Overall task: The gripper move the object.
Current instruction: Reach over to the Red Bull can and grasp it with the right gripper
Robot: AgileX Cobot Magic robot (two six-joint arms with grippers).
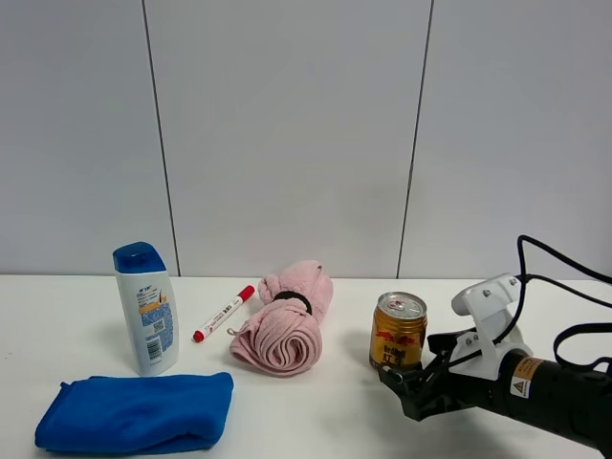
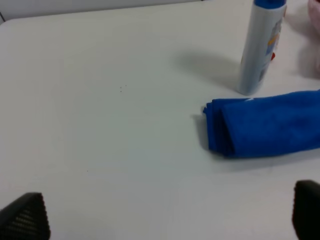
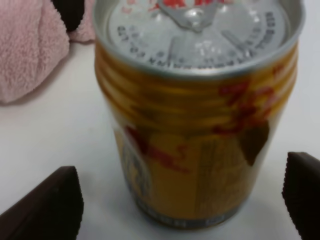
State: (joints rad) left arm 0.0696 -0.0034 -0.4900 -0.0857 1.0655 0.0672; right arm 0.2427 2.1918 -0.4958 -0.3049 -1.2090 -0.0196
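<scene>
The gold can (image 1: 398, 332) with a red logo and silver pull-tab top stands upright on the white table, right of centre. My right gripper (image 1: 404, 384) is open just in front of it, low over the table. In the right wrist view the can (image 3: 195, 125) fills the frame between the two black fingertips (image 3: 50, 207), which stand apart from its sides, around its base. My left gripper (image 2: 165, 215) is open and empty over bare table; it is out of the exterior high view.
A white blue-capped bottle (image 1: 145, 308) stands at the left, with a folded blue cloth (image 1: 139, 411) in front of it. A red marker (image 1: 224, 313) and a rolled pink towel (image 1: 285, 320) lie left of the can.
</scene>
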